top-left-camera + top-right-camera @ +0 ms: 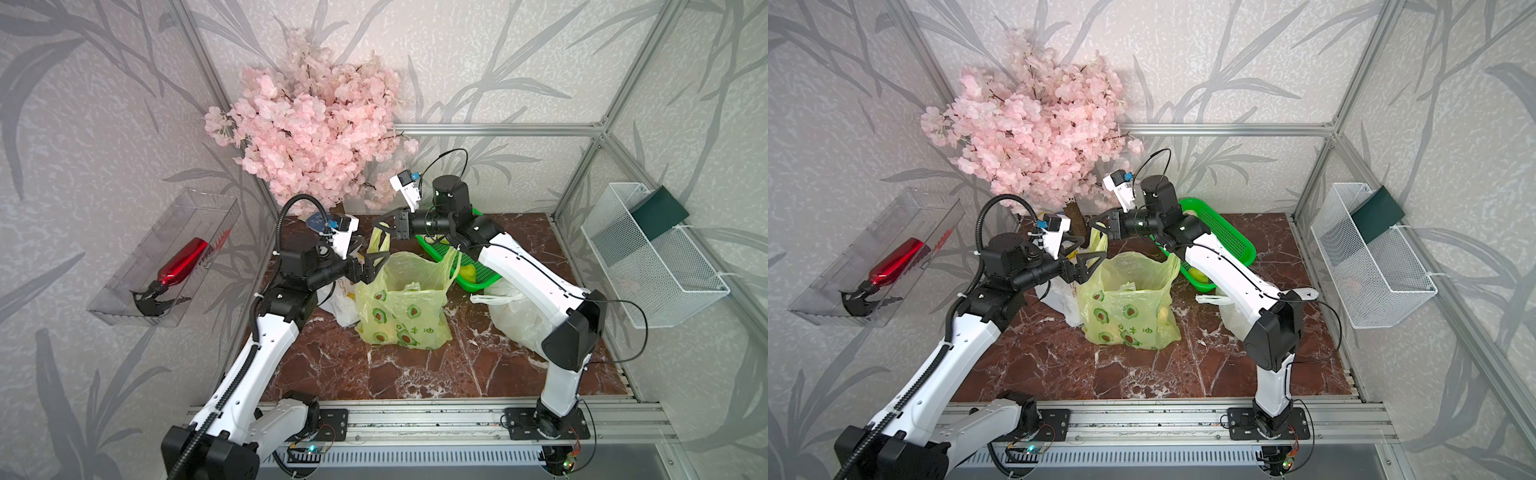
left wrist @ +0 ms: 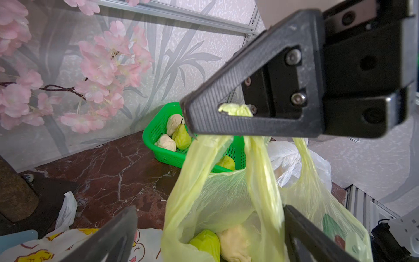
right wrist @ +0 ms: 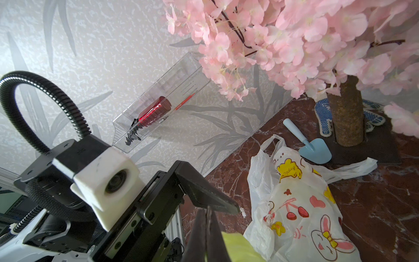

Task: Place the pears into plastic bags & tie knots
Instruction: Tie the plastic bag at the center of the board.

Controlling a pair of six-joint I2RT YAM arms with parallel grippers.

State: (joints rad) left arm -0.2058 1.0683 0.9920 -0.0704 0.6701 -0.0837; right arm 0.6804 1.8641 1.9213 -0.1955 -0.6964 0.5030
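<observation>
Inside yellow-green bag (image 2: 199, 204), pears (image 2: 205, 243) half hidden by plastic.

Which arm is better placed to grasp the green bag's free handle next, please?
Left: the left fingers stand open and empty beside the bag, while the right fingers are shut on its other handle.

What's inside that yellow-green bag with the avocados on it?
In the avocado-print bag, a green pear and a pale cream pear lie side by side at the bottom. Crinkled plastic hides the rest, so more may be there.
</observation>
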